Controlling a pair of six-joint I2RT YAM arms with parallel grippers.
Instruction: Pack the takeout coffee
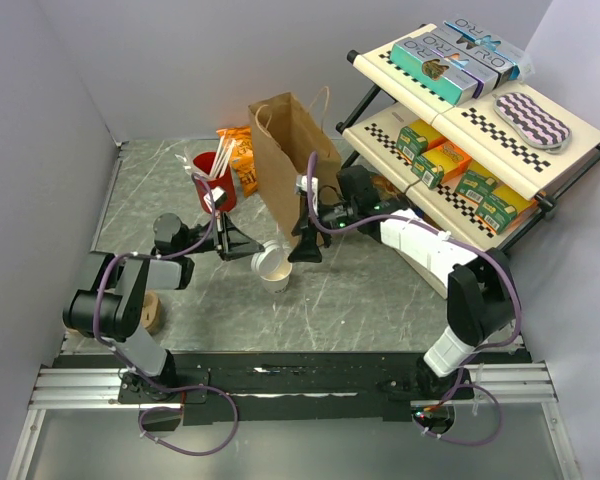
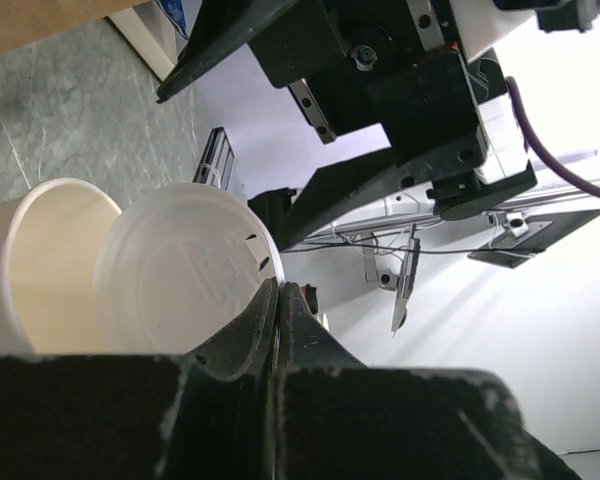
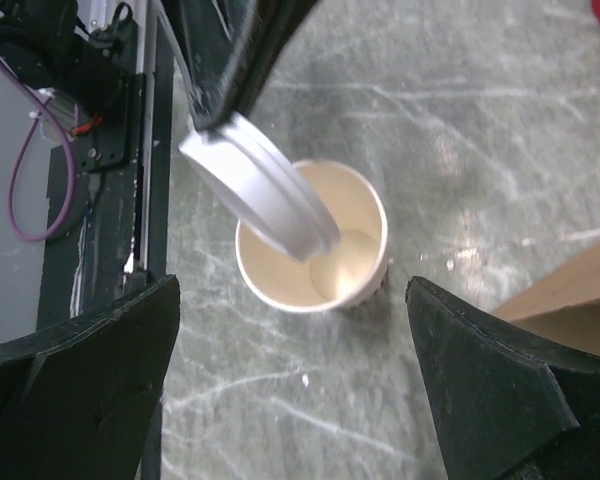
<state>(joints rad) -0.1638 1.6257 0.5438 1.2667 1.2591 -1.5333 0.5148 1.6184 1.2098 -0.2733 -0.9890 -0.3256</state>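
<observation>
The takeout coffee's white paper cup (image 1: 276, 276) stands upright and uncovered on the marble table, just in front of the brown paper bag (image 1: 292, 150). Its white domed lid (image 2: 185, 270) hangs tilted over the cup's mouth, pinched by its rim in my left gripper (image 2: 277, 292), which is shut on it. In the right wrist view the lid (image 3: 258, 196) slants across the open cup (image 3: 325, 265). My right gripper (image 3: 292, 290) hovers above the cup, open wide, its fingers (image 3: 80, 380) either side of it and touching nothing. In the top view the right gripper (image 1: 306, 252) sits right beside the left gripper (image 1: 252, 254).
A red cup with white sticks (image 1: 216, 180) and an orange snack bag (image 1: 242, 155) stand behind the left arm. A checkered shelf rack (image 1: 470, 120) with boxes fills the right side. A brown round object (image 1: 150, 312) lies by the left arm's base. The bag's corner (image 3: 570, 300) is near the right finger.
</observation>
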